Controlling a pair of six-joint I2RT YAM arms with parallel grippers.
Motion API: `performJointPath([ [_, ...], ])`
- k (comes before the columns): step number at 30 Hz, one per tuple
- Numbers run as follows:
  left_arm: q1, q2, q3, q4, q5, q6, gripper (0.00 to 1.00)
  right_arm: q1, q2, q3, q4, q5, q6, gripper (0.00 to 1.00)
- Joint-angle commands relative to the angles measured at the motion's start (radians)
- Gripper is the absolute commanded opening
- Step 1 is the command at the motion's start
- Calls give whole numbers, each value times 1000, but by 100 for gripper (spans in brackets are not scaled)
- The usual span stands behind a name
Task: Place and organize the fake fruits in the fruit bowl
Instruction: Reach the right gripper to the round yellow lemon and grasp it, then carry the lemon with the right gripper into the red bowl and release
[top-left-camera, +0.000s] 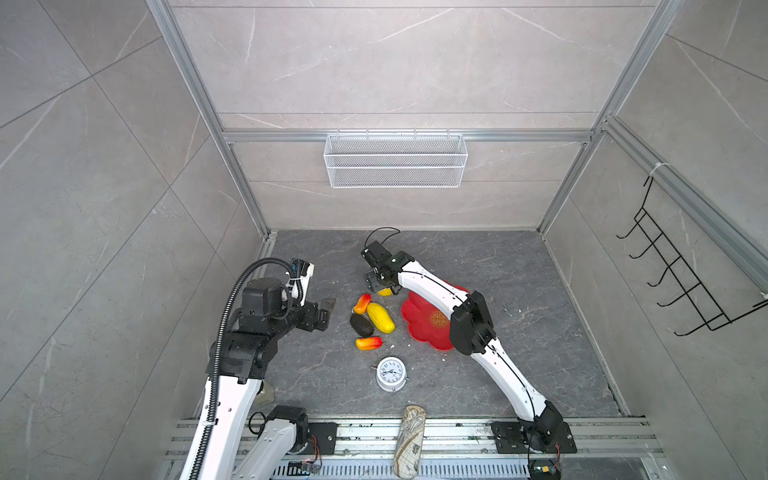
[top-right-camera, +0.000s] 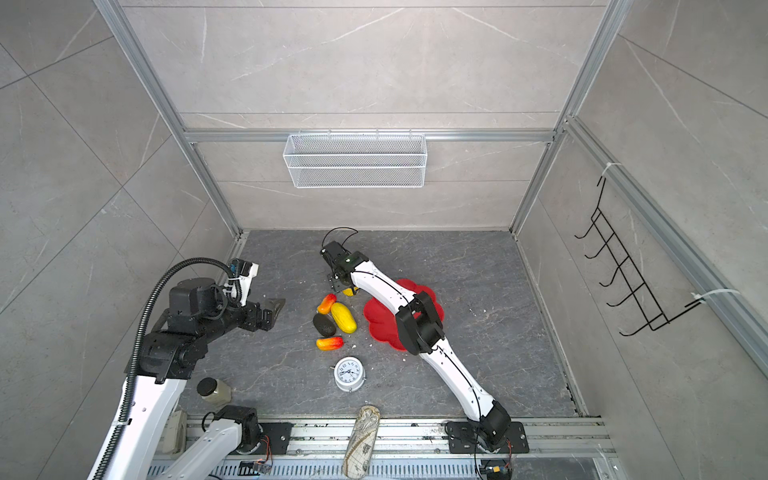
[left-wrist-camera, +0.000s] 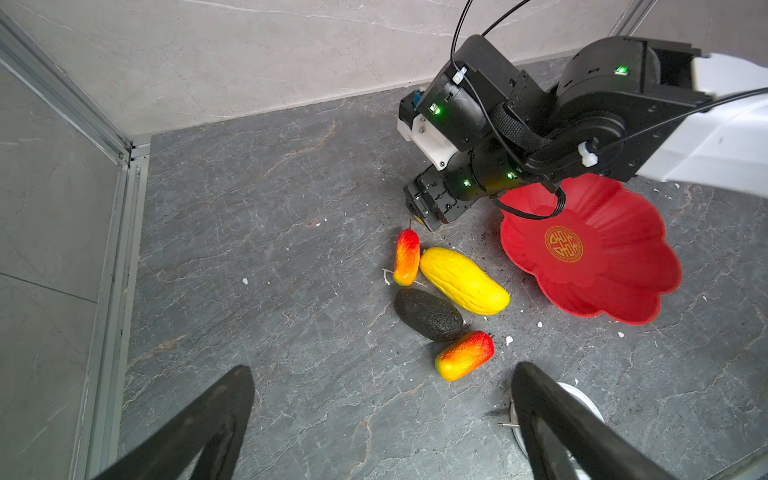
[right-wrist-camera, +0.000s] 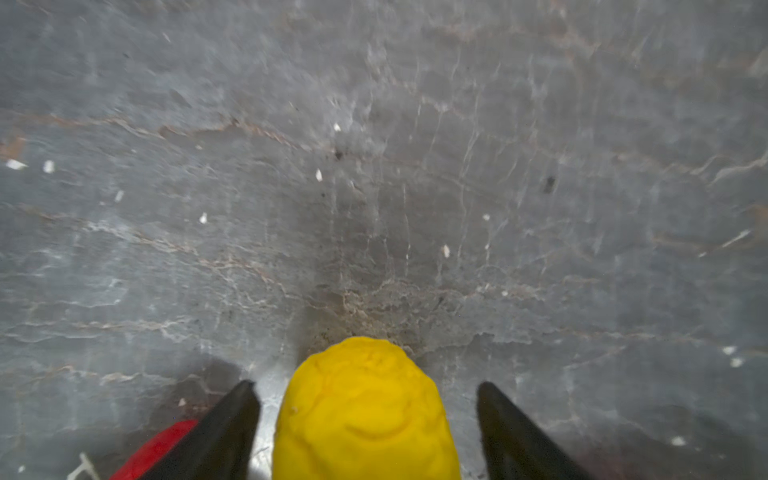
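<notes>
The red scalloped fruit bowl (top-left-camera: 419, 320) (left-wrist-camera: 615, 257) sits right of centre on the dark floor, partly under my right arm. To its left lie a long yellow fruit (top-left-camera: 380, 318) (left-wrist-camera: 463, 280), a blackish one (top-left-camera: 361, 325) (left-wrist-camera: 428, 313) and two orange-red ones (top-left-camera: 362, 303) (top-left-camera: 368, 343). My right gripper (top-left-camera: 380, 286) (right-wrist-camera: 365, 385) is lowered over the round yellow fruit (top-left-camera: 384, 292) (right-wrist-camera: 365, 415). Its jaws stand open, with a gap on each side of the fruit. My left gripper (top-left-camera: 328, 309) (left-wrist-camera: 384, 370) hangs open and empty, left of the fruits.
A white alarm clock (top-left-camera: 391, 374) lies in front of the fruits. A patterned pouch (top-left-camera: 411, 440) rests on the front rail, and a jar (top-right-camera: 214, 390) stands by the left arm's base. A white wire basket (top-left-camera: 395, 160) hangs on the back wall, and black hooks (top-left-camera: 681, 274) on the right wall.
</notes>
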Motion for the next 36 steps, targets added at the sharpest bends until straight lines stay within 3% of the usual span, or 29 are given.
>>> performJointPath([
  [1, 7, -13, -9, 23, -11, 23, 100, -1, -7, -19, 14, -26, 31, 75],
  [6, 7, -17, -12, 27, -18, 25, 100, -3, -64, -51, 25, -19, 27, 52],
  [12, 9, -18, -16, 31, -19, 24, 100, -2, -273, -147, 39, 5, -33, 49],
  [17, 9, -17, -20, 38, -15, 23, 100, -19, -596, -477, 164, 33, -82, 48],
  [23, 9, -6, -26, 46, -14, 18, 100, -103, -996, -982, 286, 37, -49, 48],
  [26, 9, -2, -35, 54, -11, 15, 100, -128, -1127, -1161, 305, 55, -30, 48],
  [30, 9, 7, -32, 56, -10, 10, 100, -146, -1196, -1330, 358, 45, 4, 48],
  [36, 9, 20, -42, 71, -13, 10, 100, -147, -1124, -1427, 463, 47, 31, 48],
])
